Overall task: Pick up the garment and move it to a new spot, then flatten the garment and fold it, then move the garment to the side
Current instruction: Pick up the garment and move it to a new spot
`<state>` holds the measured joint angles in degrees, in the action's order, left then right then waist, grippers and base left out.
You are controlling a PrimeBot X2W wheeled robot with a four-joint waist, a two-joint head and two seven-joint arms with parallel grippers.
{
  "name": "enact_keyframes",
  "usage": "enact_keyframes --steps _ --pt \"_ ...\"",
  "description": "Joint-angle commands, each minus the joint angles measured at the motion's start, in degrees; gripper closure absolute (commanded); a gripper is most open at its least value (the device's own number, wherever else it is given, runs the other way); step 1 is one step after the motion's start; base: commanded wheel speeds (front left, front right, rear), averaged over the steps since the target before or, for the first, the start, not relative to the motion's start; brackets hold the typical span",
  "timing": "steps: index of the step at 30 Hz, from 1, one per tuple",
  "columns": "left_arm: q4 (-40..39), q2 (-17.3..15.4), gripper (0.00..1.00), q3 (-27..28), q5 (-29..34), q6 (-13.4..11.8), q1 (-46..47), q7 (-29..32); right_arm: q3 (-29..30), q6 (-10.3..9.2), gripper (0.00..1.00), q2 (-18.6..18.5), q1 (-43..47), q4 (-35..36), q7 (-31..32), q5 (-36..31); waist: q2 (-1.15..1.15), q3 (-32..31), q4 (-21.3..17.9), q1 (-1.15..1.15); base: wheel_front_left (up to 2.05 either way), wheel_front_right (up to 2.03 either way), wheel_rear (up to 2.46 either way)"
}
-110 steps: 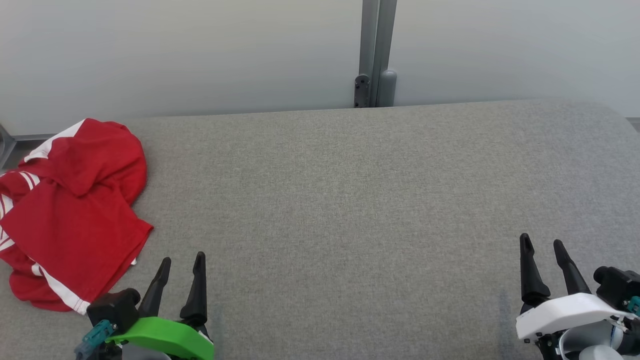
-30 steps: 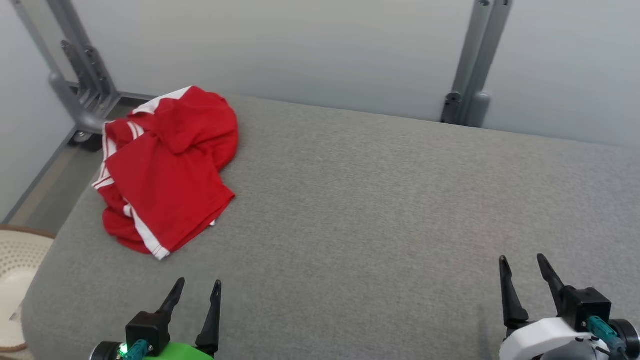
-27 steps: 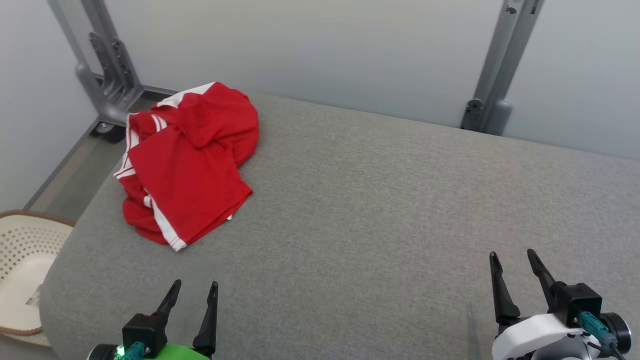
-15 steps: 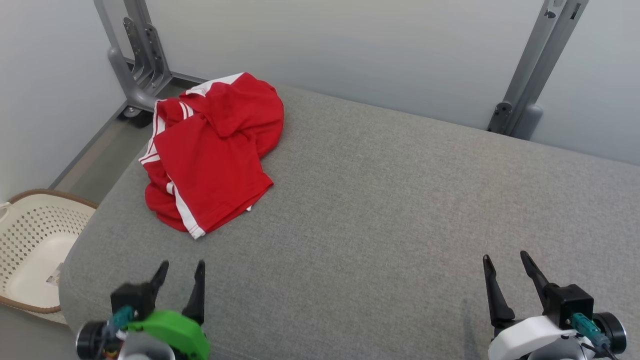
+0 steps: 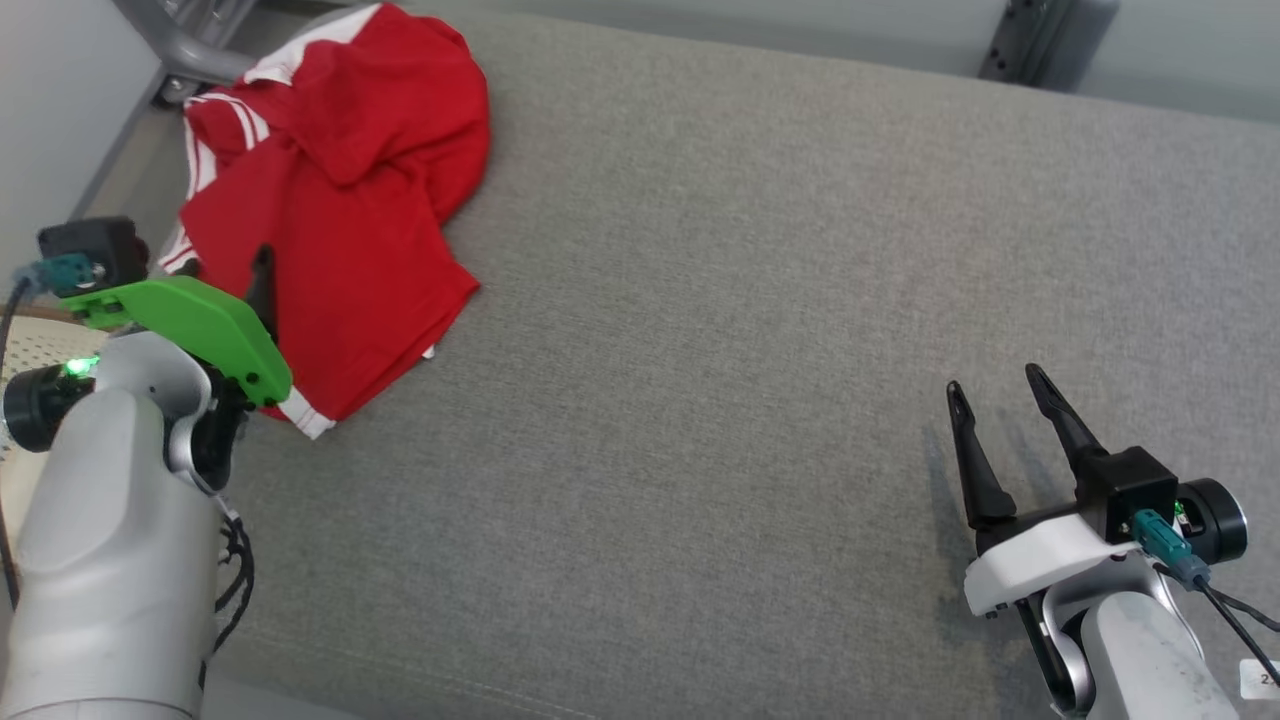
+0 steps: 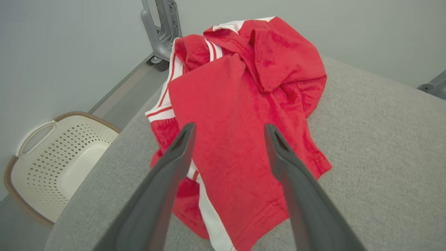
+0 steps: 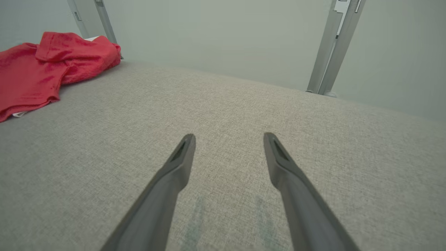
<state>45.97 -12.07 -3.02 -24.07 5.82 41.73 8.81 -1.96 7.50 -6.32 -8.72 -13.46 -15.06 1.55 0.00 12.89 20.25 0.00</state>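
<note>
The grey bench [image 5: 760, 300] holds the crumpled red garment [image 5: 340, 200] at its far left corner. This looks like the first step, the pick-up. The left pincer [image 6: 230, 130] hangs over that same corner, spread wide and empty. The garment is right under its tips, maybe not touching. Next it should dip and pinch a fold. The right pincer [image 5: 995, 380], also wide and empty, waits at the bench's near right.

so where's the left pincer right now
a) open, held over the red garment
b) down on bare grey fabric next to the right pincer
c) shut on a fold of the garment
a: the left wrist view shows the left pincer with its two fingers spread apart and the red garment lying between and beyond them, with no cloth pinched.
</note>
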Motion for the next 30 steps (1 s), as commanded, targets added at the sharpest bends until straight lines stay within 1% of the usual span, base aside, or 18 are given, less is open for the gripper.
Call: enact_keyframes --steps 1,4,7,10,12,13,17,22,26,30 --pt "1.7 -0.7 0.00 0.3 0.0 -0.6 1.5 0.7 -0.1 -0.02 0.00 -0.4 -1.2 -0.2 -0.2 0.3 0.00 8.4 -6.4 0.00 0.00 0.00 0.00" --pt "5.7 -2.6 0.00 0.8 0.1 -1.8 3.9 1.8 -0.5 -0.02 0.00 -0.3 -2.0 -0.4 -0.2 0.3 0.00 9.4 -8.1 0.00 0.00 0.00 0.00" --pt "9.4 -3.3 0.00 1.0 0.1 -3.1 5.0 2.7 0.0 -0.02 0.00 -0.2 -2.2 -0.5 -0.2 0.5 0.00 9.5 -9.1 0.00 0.00 0.00 0.00" --pt "11.9 -4.0 0.00 0.9 0.2 -3.5 5.7 2.3 0.3 -0.02 0.00 0.0 -1.9 -0.6 -0.2 0.7 0.00 9.0 -9.5 0.00 0.00 0.00 0.00" --pt "13.0 -4.1 0.73 0.4 0.7 -3.5 5.9 1.8 0.7 -0.02 0.00 0.1 -1.3 -0.7 -0.2 0.8 0.00 8.4 -9.5 0.00 0.00 0.00 0.00" --pt "13.5 -4.3 1.00 0.2 1.0 -3.7 6.0 1.5 0.8 -0.02 0.00 0.1 -1.0 -0.8 -0.2 0.8 0.00 8.0 -9.4 0.00 0.00 0.00 0.00" --pt "14.6 -4.6 1.00 -0.8 1.7 -3.8 6.4 -0.9 1.3 -0.02 0.00 0.5 0.1 -1.1 -0.2 0.7 0.00 6.0 -8.7 0.00 0.00 0.00 0.00" --pt "14.2 -4.3 1.00 -1.8 2.0 -2.2 6.9 -3.7 1.5 -0.02 0.00 1.0 1.8 -1.6 -0.2 0.8 0.00 3.1 -7.3 0.00 0.00 0.00 0.00" --pt "11.7 -5.2 1.00 -2.6 2.1 -0.9 8.2 -5.3 1.3 -0.02 0.00 1.5 3.4 -2.0 -0.2 1.1 0.00 0.5 -6.4 0.00 0.00 0.00 0.00" --pt "6.5 -6.8 1.00 -2.8 1.2 0.3 9.8 -5.7 1.2 -0.02 0.00 2.2 4.4 -2.1 -0.2 1.7 0.00 -1.9 -6.6 0.00 0.00 0.00 0.00"
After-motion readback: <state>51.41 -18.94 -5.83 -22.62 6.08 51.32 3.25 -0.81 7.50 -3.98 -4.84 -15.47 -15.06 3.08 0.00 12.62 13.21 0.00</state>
